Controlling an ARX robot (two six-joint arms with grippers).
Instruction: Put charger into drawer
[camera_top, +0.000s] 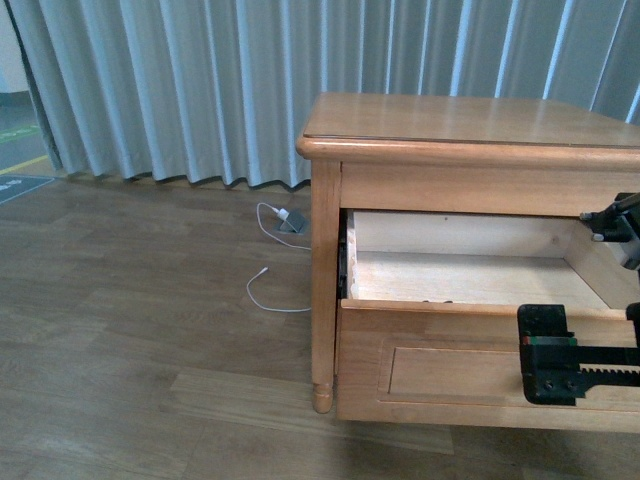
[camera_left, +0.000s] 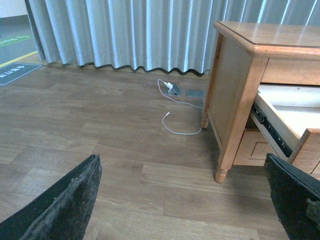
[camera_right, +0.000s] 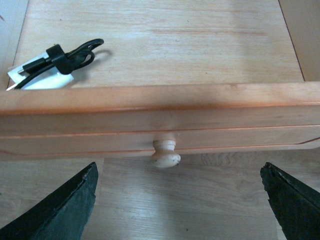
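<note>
Charger (camera_right: 47, 75) located: it lies on the pale floor of the drawer (camera_right: 160, 125), tucked against the inner face of the front panel, close to the corner where that panel meets a side wall. White block flat down, black cable looped over it, with one loop trailing onto the bare drawer bottom.

Your right gripper (camera_right: 178, 169) is outside the drawer, on the knob side. Jaws are spread wide and hold nothing. Both dark fingers (camera_right: 60, 210) show at the edges of the right wrist view, with wood floor between them. The round knob (camera_right: 166, 152) sits roughly in line with the gap, a little ahead of the fingertips, and you are not touching it. The whole front panel stands between gripper and charger, so the two are well apart, with no contact.

Front view: the drawer is the upper one of the nightstand (camera_top: 480, 120) and is pulled out far enough to expose most of its interior. You see the right arm low at the right edge, level with the panel front.

Your left gripper (camera_left: 182, 160) hangs off to the side of the nightstand, above the floor, also wide open and empty.

Off-task: a grey adapter (camera_top: 290, 222) rests on the floor near the curtain (camera_top: 200, 80), just beside the nightstand's rear corner, its white cable (camera_top: 270, 295) curling forward across the boards.
</note>
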